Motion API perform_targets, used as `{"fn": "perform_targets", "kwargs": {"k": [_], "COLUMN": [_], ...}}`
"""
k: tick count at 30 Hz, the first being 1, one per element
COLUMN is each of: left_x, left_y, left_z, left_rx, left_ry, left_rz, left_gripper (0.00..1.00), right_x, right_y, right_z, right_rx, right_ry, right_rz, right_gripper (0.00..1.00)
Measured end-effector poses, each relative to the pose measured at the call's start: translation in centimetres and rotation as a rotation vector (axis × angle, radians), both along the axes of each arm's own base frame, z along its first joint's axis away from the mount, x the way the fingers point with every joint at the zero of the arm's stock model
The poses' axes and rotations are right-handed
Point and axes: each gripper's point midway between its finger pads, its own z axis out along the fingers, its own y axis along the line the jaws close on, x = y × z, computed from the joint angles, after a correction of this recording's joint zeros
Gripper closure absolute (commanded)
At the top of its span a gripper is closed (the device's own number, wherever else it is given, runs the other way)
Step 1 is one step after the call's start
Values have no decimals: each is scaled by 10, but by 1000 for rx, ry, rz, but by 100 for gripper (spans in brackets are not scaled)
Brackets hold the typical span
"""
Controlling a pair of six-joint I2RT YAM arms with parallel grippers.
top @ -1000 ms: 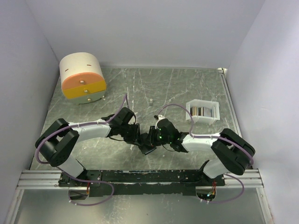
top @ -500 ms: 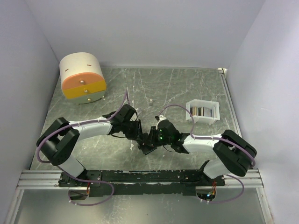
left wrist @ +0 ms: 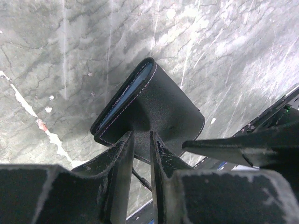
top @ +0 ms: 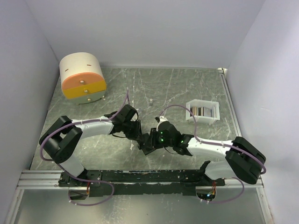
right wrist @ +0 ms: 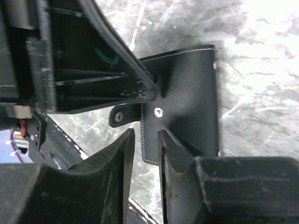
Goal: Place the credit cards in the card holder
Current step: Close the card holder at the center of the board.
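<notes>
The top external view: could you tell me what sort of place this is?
Probably a robot test booth: plain white walls enclose a marbled green table, the left arm and right arm are bolted to a rail, and a drawer box and white tray stand ready.

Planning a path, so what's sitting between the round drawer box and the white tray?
One small white object on the tabletop, roughly midway; the top external view shows it.

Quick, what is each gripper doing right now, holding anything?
Left gripper: closed, pinching one flap of the black card holder.
Right gripper: opening, releasing the other edge of the same card holder.
</notes>
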Motion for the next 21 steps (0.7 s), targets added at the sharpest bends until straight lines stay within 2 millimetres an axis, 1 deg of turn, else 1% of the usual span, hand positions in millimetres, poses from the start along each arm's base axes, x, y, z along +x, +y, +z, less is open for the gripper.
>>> {"fn": "perform_targets", "kwargs": {"k": [6,9,14,17,21], "left_x": [1,1,1,1,1], "left_y": [0,0,0,0,0], "left_z": [0,0,-1,-1,-1], "left_rx": [2,2,2,3,3], "left_ry": [-2,-1,-1,-1,-1], "left_rz": [1,1,1,1,2], "left_gripper": [69,69,69,69,69], "right_x": [-4,-8,-11,-10,-8], "right_y": [18,29,41,43,40], "right_z": [18,21,15,10,6], "right_rx": [-5,-11,-47,-72,-99], "right_ry": [-43,-54,-56,-58,-67], "right_rz": [36,58,77,73,60], "right_gripper": [68,68,68,70,75]}}
